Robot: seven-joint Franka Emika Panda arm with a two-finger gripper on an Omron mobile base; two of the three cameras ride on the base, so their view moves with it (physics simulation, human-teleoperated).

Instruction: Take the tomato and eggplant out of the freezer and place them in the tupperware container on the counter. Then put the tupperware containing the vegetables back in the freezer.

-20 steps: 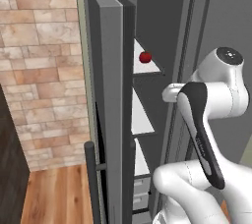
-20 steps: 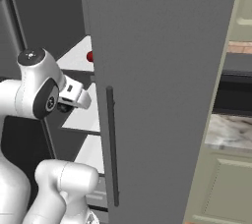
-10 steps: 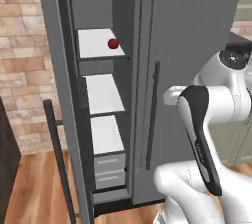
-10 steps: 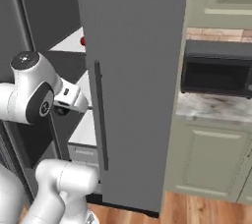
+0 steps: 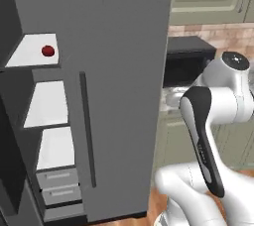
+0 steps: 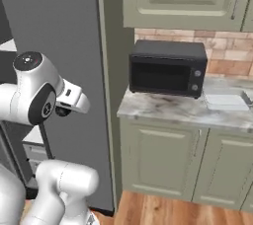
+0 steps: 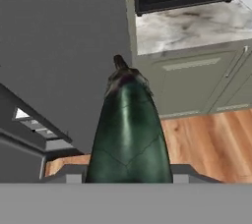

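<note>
The freezer (image 5: pixel 119 96) is the biggest thing here, a tall matte dark grey slab with a thin vertical black bar handle (image 5: pixel 87 131). Its left compartment stands open, showing flat white shelves (image 5: pixel 47 103) and pale drawers (image 5: pixel 59 185) at the bottom. To its right, olive-green panelled cabinets (image 6: pixel 168 160) carry the worktop (image 6: pixel 168 108), a grey-white veined marble slab with a squared front edge. Bare wooden floor (image 6: pixel 163 211) lies in front of the cabinets, open room between the freezer's side and the cabinet fronts. A boxy black microwave (image 6: pixel 168 68) sits at the worktop's left end, against the brick wall. Just to its right lies the tupperware container (image 6: pixel 226 101), a shallow pale translucent tray with a low rim; bare marble runs in front of it to the edge. In the hand view the eggplant (image 7: pixel 129 129) rises between the fingers (image 7: pixel 129 178), glossy, very dark, tapering to a stubby stem that points toward the freezer's side; they are clenched on it, and it hangs in the air over the floor. The tomato (image 5: pixel 47 50), a small glossy red ball, rests on the top shelf near its right edge.
</note>
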